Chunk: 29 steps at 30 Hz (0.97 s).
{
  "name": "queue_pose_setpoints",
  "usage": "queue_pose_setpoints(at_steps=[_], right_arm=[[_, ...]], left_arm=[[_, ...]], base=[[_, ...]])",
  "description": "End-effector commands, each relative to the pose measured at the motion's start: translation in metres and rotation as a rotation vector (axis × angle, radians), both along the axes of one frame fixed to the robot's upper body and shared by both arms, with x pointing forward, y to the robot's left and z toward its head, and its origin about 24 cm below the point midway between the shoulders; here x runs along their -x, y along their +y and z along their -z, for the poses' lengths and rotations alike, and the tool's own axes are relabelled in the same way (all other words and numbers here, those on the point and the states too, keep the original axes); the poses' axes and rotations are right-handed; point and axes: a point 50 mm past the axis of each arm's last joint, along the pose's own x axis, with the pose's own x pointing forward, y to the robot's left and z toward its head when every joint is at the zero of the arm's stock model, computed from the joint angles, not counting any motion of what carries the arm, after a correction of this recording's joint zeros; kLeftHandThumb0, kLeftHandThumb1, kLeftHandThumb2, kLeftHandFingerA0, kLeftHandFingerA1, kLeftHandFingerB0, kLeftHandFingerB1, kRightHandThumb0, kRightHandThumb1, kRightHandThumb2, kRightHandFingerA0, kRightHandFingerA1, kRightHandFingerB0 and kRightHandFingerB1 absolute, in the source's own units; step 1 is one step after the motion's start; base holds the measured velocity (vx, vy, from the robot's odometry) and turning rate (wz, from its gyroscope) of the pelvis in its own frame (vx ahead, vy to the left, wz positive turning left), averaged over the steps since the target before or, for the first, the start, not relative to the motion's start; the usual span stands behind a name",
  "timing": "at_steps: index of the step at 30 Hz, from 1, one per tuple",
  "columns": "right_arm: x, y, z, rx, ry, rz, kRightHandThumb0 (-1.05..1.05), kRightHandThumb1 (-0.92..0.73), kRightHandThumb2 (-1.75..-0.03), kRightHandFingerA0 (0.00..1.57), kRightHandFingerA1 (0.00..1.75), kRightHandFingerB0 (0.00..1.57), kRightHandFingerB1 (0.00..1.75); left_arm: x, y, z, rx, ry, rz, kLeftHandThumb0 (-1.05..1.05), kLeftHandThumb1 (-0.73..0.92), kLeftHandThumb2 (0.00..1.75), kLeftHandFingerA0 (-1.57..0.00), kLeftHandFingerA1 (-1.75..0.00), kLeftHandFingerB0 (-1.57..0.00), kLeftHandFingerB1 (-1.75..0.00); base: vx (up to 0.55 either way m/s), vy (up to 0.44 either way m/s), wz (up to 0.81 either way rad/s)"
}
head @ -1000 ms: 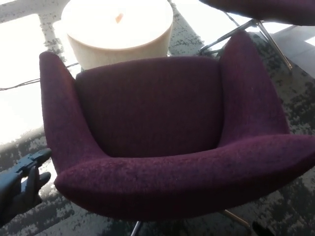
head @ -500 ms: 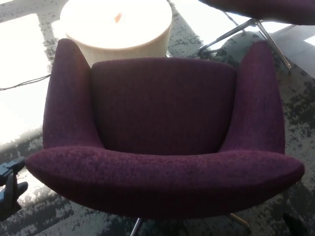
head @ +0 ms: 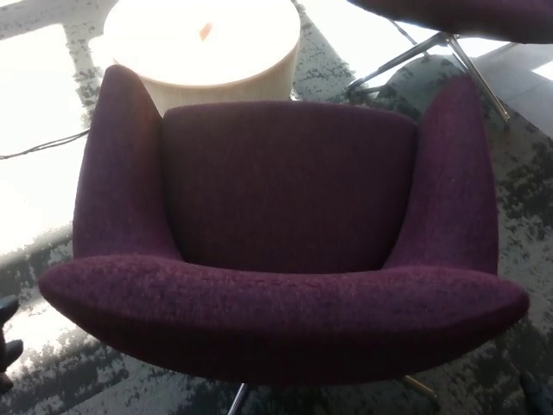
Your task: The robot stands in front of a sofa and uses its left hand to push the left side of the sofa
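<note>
Head view, ordered near to far. At the lower left edge, only a sliver of the robot's left hand [head: 7,346] shows: two dark finger shapes against the patterned carpet [head: 60,372]. It lies apart from the sofa, and whether its fingers are spread or closed cannot be told from so little. One second earlier the hand and forearm reached well into the frame, just beside the sofa's left side; half a second ago less of them showed; now nearly all has left the picture. A dark sliver of the right hand shows in the lower right corner.

The sofa [head: 285,259], a purple upholstered tub seat, fills the centre. Its curved backrest lies nearest the camera, and both armrests run away from it towards the upper edge. Thin metal legs [head: 238,398] show beneath the backrest. Compared with one second ago, the sofa has turned: then it sat skewed, its right end thrust out to the right edge, higher than its left end; now it faces squarely away, nearly symmetrical, and only slightly changed from half a second ago.

Beyond the sofa stands a round pale table [head: 207,43], strongly lit. At the upper right, part of a second purple seat [head: 467,15] rests on metal legs. A dark cable [head: 43,145] crosses the bright floor at left.
</note>
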Motion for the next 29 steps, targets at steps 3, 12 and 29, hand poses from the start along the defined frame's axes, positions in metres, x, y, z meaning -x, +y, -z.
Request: queue_pose_setpoints(at_steps=[3, 12, 29], right_arm=[[0.015, -0.017, 0.005, 0.004, 0.057, 0.096, -1.01, -0.92, -1.18, 0.00, 0.19, 0.00, 0.00], [0.030, -0.021, 0.012, -0.030, 0.105, 0.165, -0.97, -0.92, -1.16, 0.00, 0.38, 0.00, 0.00], [0.044, -0.029, 0.017, 0.046, 0.202, 0.142, -0.99, -0.92, -1.17, 0.00, 0.14, 0.00, 0.00]], left_arm=[[0.031, -0.003, 0.020, 0.105, -0.010, -0.058, -0.92, 0.84, 1.19, -0.06, -0.34, -0.07, -0.17], [0.086, -0.027, 0.060, 0.245, 0.078, -0.167, -0.93, 0.88, 1.21, -0.08, -0.26, -0.07, -0.13], [0.144, -0.043, 0.085, 0.118, 0.227, -0.224, -0.77, 0.92, 0.80, -0.10, -0.30, -0.06, -0.23]], base=[[0.00, 0.000, 0.00], [0.00, 0.000, 0.00], [0.00, 0.000, 0.00]])
